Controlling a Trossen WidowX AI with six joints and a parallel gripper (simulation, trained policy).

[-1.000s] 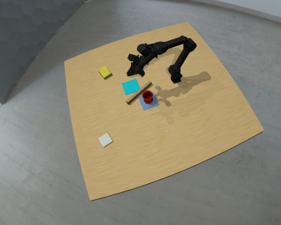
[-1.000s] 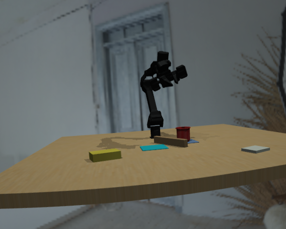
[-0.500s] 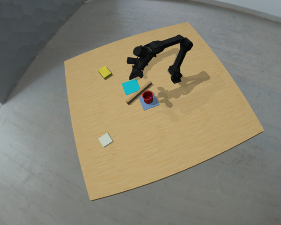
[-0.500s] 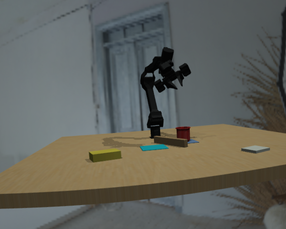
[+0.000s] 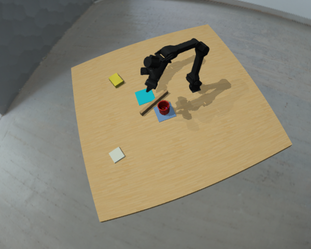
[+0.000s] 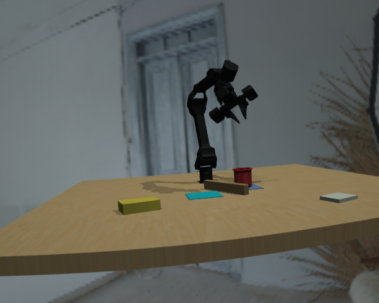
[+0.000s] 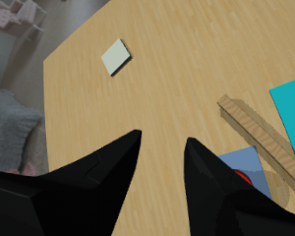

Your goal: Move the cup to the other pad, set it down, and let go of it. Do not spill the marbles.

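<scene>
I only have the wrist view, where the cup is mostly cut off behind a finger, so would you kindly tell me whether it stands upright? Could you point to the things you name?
Observer: Yes, the red cup (image 5: 164, 110) (image 6: 242, 177) (image 7: 243, 177) stands upright on the blue pad (image 5: 166, 118) (image 6: 257, 187) (image 7: 241, 158).
Operator: Thank you. Are the marbles inside it?
Observer: The top view shows no marbles that I can make out in the cup; I cannot tell.
Operator: Is there anything else on the table that I am missing?
Observer: Yes, a yellow block (image 5: 116, 79) (image 6: 139, 206), which the exterior view shows nearer that camera than the cyan pad (image 5: 144, 97) (image 6: 204, 195) (image 7: 292, 115).
</scene>
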